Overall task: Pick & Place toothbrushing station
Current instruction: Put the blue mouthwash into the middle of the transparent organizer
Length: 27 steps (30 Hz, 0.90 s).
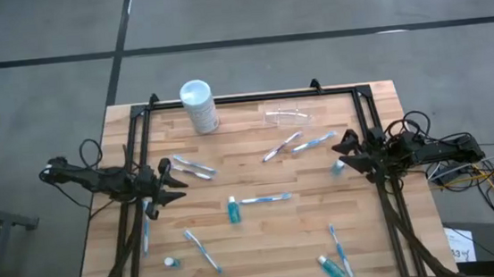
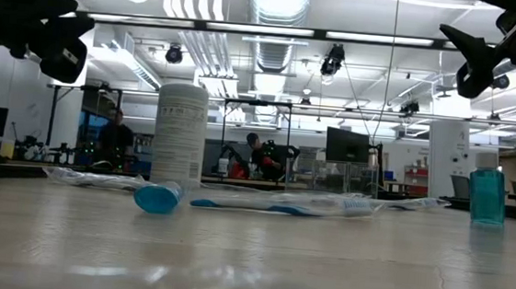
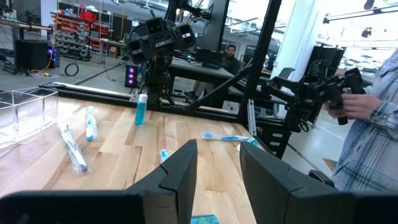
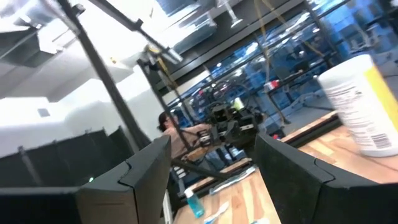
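Observation:
The toothbrushing station (image 1: 288, 114) is a small clear plastic holder resting on its base on the wooden table (image 1: 264, 236), near the far edge and right of centre. It also shows in the left wrist view (image 3: 25, 112). My left gripper (image 1: 177, 182) hovers open above the table's left side, pointing level across the table; the left wrist view (image 3: 217, 174) shows nothing between its fingers. My right gripper (image 1: 345, 152) hovers open above the right side, tipped slightly upward; the right wrist view (image 4: 211, 174) shows nothing between its fingers.
A tall white cylinder (image 1: 197, 105) with a round lid stands at the far left of centre. Several blue-and-white toothbrushes (image 1: 266, 199) and small teal bottles (image 1: 234, 211) lie scattered over the table. Black frame rails (image 1: 133, 166) run along both sides. A person (image 3: 373, 106) stands beyond the table.

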{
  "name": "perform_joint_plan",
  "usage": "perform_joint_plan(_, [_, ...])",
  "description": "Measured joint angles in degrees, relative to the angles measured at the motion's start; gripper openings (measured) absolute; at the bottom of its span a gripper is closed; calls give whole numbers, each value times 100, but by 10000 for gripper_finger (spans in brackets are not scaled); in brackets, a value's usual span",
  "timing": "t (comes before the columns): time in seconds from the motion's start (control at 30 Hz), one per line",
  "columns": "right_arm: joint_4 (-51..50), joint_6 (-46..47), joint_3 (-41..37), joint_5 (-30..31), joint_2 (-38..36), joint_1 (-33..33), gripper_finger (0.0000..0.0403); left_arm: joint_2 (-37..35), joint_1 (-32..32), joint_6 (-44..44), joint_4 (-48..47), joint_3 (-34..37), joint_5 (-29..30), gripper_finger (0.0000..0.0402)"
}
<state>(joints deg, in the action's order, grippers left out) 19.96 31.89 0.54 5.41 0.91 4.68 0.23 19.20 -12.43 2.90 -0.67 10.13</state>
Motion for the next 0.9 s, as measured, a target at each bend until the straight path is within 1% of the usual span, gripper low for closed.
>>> perform_joint_plan(0.53, [-181, 73, 2, 231, 0, -2, 228, 1, 0, 1, 1, 0, 1, 126])
perform_joint_plan(0.6, [-333, 69, 82, 231, 0, -2, 228, 1, 0, 2, 0, 0, 1, 126])
perform_joint_plan(0.67, [-682, 62, 249, 230, 0, -2, 228, 1, 0, 2, 1, 0, 1, 126])
perform_joint_plan(0.83, [-2311, -43, 1026, 272, 37, -2, 228, 1, 0, 2, 0, 0, 0, 126])
perform_joint_plan(0.9, [-2767, -52, 1351, 363, 108, 0, 228, 1, 0, 1, -1, 0, 0, 126])
